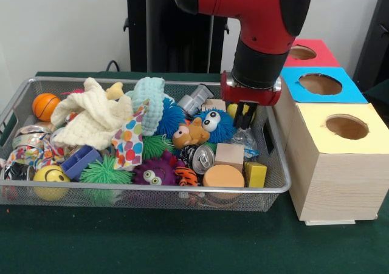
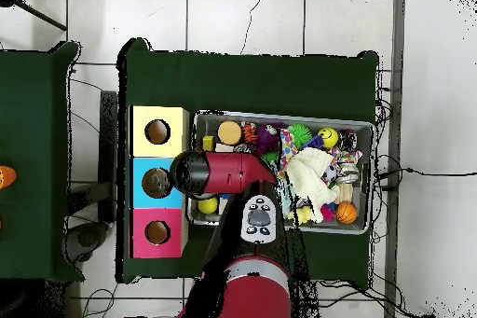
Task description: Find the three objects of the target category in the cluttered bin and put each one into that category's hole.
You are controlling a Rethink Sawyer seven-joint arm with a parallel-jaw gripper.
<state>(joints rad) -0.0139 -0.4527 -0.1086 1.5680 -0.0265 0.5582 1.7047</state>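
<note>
Black claw (image 1: 245, 116) hangs centre-right over the silver wire-mesh bin (image 1: 152, 189) (pinched shut); a blind plunge risks snagging clutter.

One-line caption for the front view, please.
Sawyer gripper lowered into the cluttered bin beside three lidded wooden boxes.

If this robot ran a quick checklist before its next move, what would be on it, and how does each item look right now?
1. Black gripper down inside the silver wire-mesh bin: ok.
2. Fingers open or shut: shut.
3. Anything held: cannot tell.
4. Round holes in the yellow-topped wooden box, blue-topped wooden box and red-topped wooden box unblocked: ok.
5. Things near the gripper easy to single out: not ok, the blue fuzzy toy with googly eyes and crinkled clear wrapper crowd it.
</note>
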